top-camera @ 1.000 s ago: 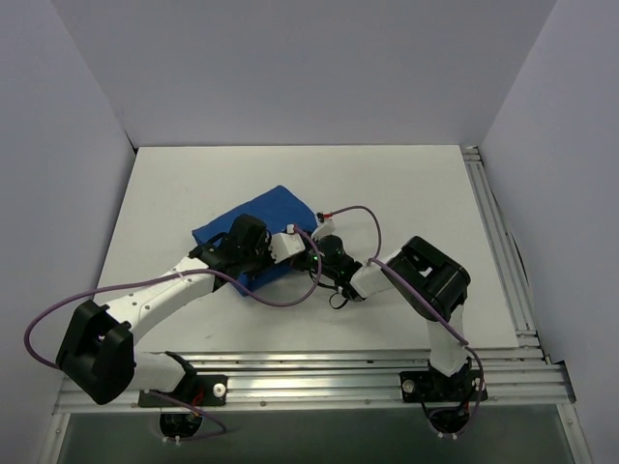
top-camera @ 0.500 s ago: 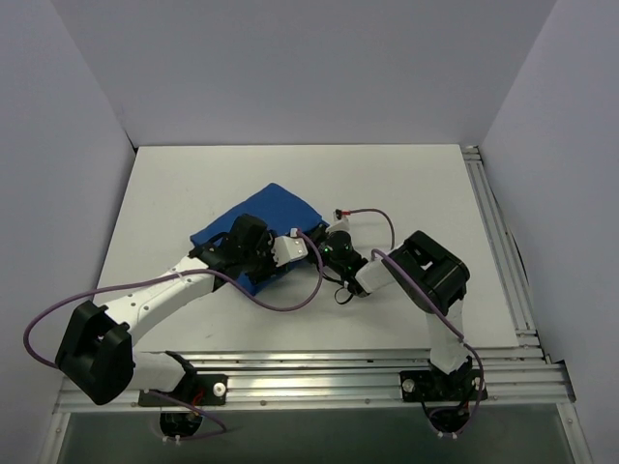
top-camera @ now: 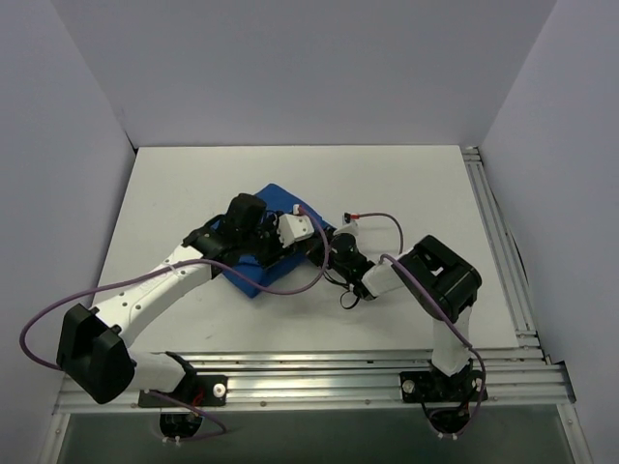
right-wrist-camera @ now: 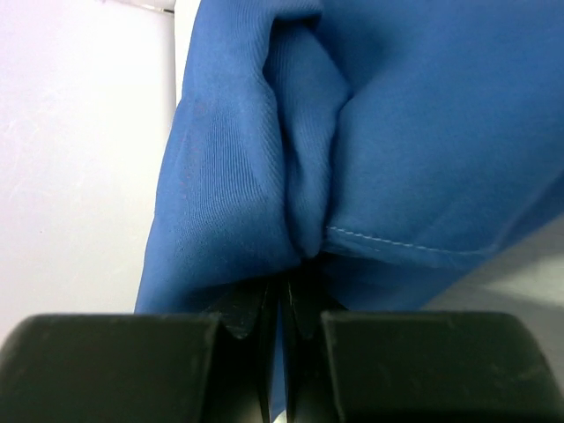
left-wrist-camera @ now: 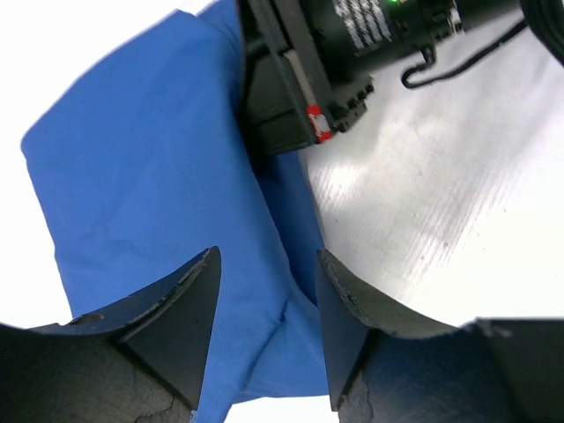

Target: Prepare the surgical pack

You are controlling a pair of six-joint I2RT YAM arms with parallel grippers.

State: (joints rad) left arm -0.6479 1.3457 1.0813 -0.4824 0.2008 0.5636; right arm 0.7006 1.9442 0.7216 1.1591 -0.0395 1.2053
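Right gripper (right-wrist-camera: 280, 295) is pinched tight on a fold of the blue drape (right-wrist-camera: 397, 132), arm reaching low and leftward. Left gripper (left-wrist-camera: 264, 264) hovers spread over it, mid table (top-camera: 174, 193) (white lettering (left-wrist-camera: 361, 16) too blurry to read).

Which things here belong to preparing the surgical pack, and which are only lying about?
Belong to the job:
blue parcel
right tool, shut on a fold of it
left tool, open over it

Only there:
white table
purple cables
metal rail
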